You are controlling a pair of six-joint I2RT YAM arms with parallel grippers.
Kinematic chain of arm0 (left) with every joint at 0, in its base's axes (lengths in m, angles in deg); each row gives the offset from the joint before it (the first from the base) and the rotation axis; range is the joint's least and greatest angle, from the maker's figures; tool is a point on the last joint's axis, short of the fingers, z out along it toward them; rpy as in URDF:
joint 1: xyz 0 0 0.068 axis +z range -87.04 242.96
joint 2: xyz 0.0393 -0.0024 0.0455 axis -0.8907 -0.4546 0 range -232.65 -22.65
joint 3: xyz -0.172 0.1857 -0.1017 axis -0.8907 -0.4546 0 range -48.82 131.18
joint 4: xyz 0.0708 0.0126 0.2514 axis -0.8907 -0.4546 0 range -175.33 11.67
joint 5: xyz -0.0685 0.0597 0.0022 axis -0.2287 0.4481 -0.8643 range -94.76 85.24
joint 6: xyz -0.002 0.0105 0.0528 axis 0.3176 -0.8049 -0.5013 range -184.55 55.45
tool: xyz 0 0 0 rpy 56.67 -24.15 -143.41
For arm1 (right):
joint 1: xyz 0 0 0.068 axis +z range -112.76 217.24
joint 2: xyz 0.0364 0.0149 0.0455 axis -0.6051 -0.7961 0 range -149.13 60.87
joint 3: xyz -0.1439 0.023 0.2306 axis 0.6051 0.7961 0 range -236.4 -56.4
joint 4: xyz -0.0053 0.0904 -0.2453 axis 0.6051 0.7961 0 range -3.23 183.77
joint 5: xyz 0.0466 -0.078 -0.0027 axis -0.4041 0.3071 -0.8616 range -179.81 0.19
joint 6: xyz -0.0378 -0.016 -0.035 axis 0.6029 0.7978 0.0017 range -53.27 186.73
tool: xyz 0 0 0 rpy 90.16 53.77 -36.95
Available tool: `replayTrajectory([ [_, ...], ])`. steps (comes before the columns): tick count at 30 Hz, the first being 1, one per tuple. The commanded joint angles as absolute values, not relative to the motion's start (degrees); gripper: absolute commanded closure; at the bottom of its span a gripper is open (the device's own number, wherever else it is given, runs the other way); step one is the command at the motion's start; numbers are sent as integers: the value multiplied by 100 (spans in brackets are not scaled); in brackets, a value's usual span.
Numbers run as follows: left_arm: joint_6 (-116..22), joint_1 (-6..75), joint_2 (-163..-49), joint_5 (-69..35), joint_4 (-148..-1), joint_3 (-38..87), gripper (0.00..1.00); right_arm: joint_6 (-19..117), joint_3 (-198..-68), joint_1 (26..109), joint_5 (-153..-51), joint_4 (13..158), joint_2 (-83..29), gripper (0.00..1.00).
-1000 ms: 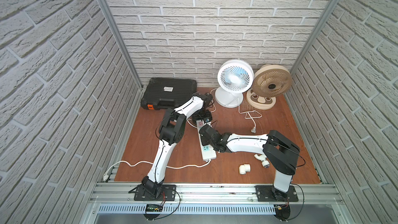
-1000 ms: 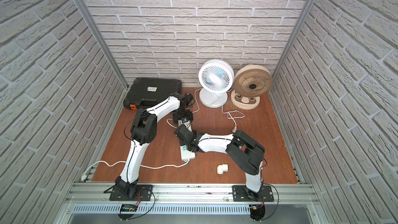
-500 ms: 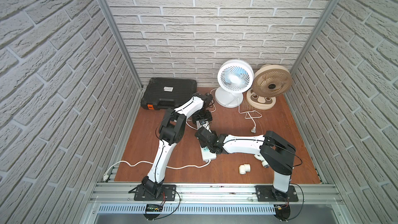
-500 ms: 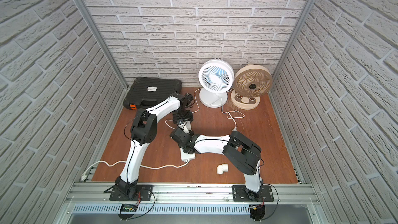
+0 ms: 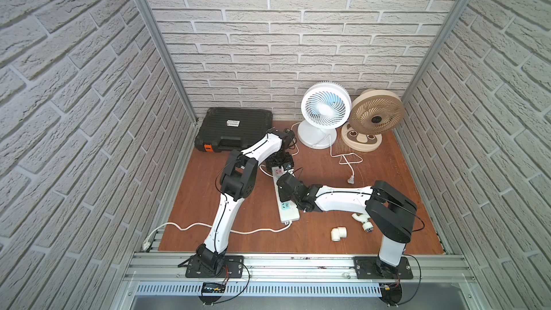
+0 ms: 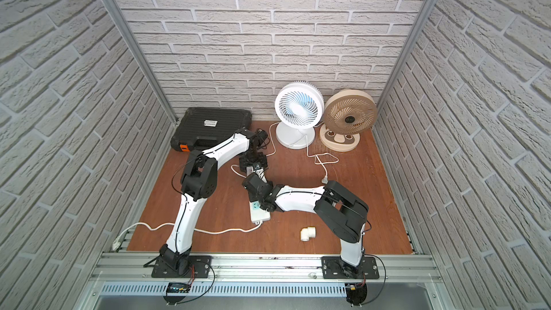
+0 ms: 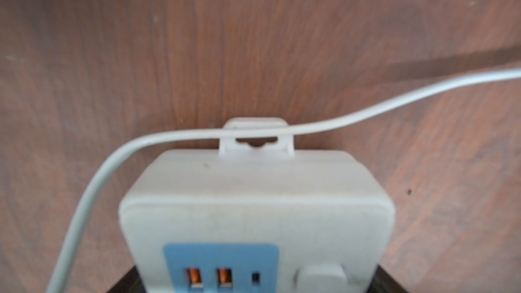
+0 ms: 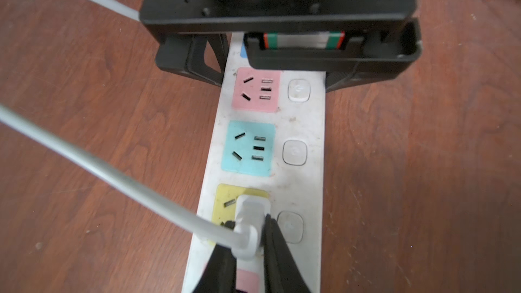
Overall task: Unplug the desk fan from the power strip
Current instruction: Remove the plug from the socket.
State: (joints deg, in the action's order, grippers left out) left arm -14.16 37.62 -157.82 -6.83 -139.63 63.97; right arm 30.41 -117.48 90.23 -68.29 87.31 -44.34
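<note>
We find the brown tabletop point(image 5: 202, 204) carrying a black tool case point(image 5: 235, 128), a white desk fan point(image 5: 325, 108) and a beige desk fan point(image 5: 376, 114) along the back wall. The power strip point(image 5: 287, 214) lies near the middle of the tabletop, running front to back between the two arms.

The left gripper point(image 8: 276, 66) straddles the strip's far end, by the blue USB panel. Its fingers point(image 8: 203, 60) bear against both long edges, clamping the strip across its width.

The right gripper point(image 8: 249, 221) is drawn in narrow on a white plug point(image 8: 252, 207) seated in the yellow socket panel, with one fingertip point(image 8: 272, 229) on each side of the plug body. The plug's white cord point(image 8: 112, 173) leaves sideways over the tabletop.
</note>
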Motion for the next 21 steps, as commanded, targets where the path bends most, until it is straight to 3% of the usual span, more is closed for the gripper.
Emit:
replayTrajectory([
  [1, -1199, 3777, -16413, -986, -14511, 5985, 100, 2755, -11554, 8857, -6721, 8741, -4166, 97],
  [9, -1199, 3775, -16410, -1001, -14469, 5942, 100, 2833, -11630, 8884, -6702, 8829, -4217, 97],
  [21, -1199, 3778, -16434, -1012, -14438, 5903, 100, 3351, -12170, 9309, -5839, 9315, -4525, 97],
])
